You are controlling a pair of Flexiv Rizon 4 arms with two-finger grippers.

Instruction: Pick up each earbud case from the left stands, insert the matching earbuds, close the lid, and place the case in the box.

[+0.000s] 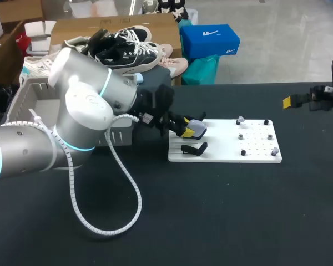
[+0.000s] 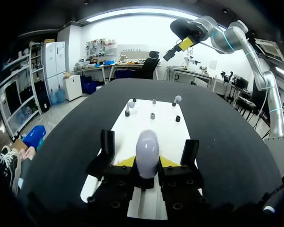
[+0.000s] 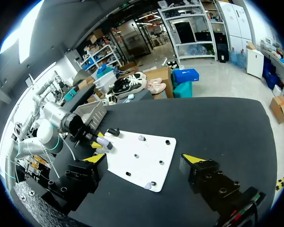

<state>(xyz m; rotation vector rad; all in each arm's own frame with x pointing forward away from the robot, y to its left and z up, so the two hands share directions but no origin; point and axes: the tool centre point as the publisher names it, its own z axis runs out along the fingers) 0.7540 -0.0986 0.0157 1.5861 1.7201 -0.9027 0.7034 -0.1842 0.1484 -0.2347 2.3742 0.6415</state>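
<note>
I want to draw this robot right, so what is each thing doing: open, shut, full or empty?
earbud case: lid closed, held.
left pincer: shut on the earbud case.
right pincer: open, empty.
nearer black stand: empty.
earbuds: on pegs of the white board.

The table point(image 1: 238, 210) is matt black. The board point(image 1: 227, 154) on it is white, its stand point(image 1: 195, 148) black. The earbud case point(image 2: 147, 150) is pale lilac-grey. The left hand point(image 2: 147, 163) is black with yellow tips, on a silver arm point(image 1: 83, 105) ringed in light blue. The box point(image 1: 20, 104) is grey.
</note>
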